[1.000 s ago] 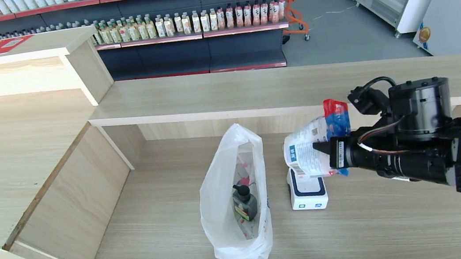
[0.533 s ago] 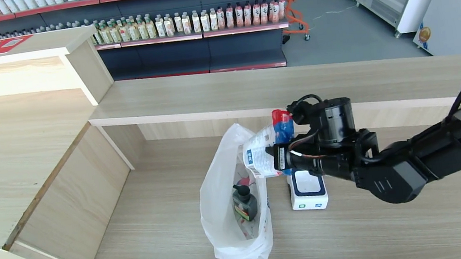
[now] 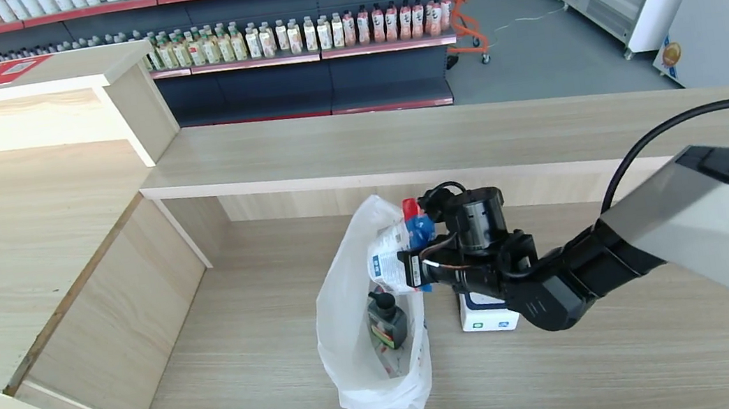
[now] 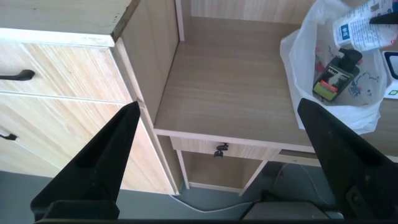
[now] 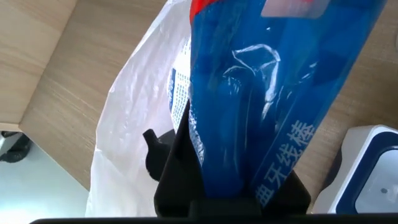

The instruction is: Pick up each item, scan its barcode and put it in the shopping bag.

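One pouch (image 3: pixel 391 256) in the head view, clamped at the tips of right gripper (image 3: pixel 410 270). Sticks out from the claw on the side towards bag (image 3: pixel 355 346), above its open mouth. Long axis slanted: red end up and towards the far ledge, white printed end down towards the bag. Dark bottle (image 3: pixel 387 321) upright inside the bag. White scanner (image 3: pixel 485 317) just beside the bag on counter (image 3: pixel 253 374), partly under the arm.

From the left wrist: left gripper (image 4: pixel 217 104) spread wide, nothing between, off the near edge of the counter, well apart from the bag (image 4: pixel 292 43). Bottle (image 4: pixel 333 74) inside; white end of the pouch (image 4: pixel 360 28) over the bag's rim; scanner (image 4: pixel 392 68) at the side.

From the right wrist: blue face of the pouch (image 5: pixel 267 93) close up, pressed against one dark finger (image 5: pixel 181 155), running lengthwise away from the claw, red end farthest. Bag (image 5: pixel 137 112) beneath, scanner (image 5: pixel 367 162) beside it.
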Controlling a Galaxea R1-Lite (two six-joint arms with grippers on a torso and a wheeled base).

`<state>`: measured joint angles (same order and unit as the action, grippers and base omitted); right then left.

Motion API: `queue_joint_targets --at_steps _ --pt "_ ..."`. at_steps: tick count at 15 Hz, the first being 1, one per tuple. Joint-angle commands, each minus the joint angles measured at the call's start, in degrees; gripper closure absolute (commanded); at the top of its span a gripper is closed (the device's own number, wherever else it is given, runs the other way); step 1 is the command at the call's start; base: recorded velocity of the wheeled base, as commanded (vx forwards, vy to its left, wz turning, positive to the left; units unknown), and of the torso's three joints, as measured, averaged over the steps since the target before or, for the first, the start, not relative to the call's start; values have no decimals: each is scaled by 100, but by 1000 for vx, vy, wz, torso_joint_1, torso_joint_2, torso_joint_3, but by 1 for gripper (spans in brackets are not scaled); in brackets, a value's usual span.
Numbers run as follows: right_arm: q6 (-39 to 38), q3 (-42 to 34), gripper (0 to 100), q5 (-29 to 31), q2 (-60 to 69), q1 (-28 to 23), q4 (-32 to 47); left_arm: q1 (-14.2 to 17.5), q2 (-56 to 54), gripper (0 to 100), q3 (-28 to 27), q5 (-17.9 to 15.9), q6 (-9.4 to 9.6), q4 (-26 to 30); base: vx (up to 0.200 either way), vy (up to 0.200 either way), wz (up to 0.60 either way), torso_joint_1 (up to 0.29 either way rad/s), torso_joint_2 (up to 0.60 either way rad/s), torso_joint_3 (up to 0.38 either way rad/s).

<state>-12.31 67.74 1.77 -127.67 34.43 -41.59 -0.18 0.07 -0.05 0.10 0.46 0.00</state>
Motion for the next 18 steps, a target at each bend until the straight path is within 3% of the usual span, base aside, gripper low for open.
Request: queue_joint_targets --at_steps 1,2,7,11,15,18 --pt "115 81 100 43 -241 -15 -7 1 1 0 -4 -1 -2 0 0 0 0 0 0 0" --pt "212 81 0 87 -276 -24 -7 1 1 0 -4 -1 -2 0 0 0 0 0 0 0" --pt "124 64 0 43 -21 -59 -7 1 1 0 5 -1 -2 0 0 0 0 0 0 0" --pt "-676 -411 0 34 990 -103 143 1 1 0 -4 8 -2 0 0 0 0 0 0 0" --pt "-658 -2503 0 -124 4312 -366 1285 1 1 0 -4 -1 -2 0 0 0 0 0 0 0" --pt "-122 -3742 0 658 6457 -841 2112 1 1 0 -4 8 -2 0 0 0 0 0 0 0"
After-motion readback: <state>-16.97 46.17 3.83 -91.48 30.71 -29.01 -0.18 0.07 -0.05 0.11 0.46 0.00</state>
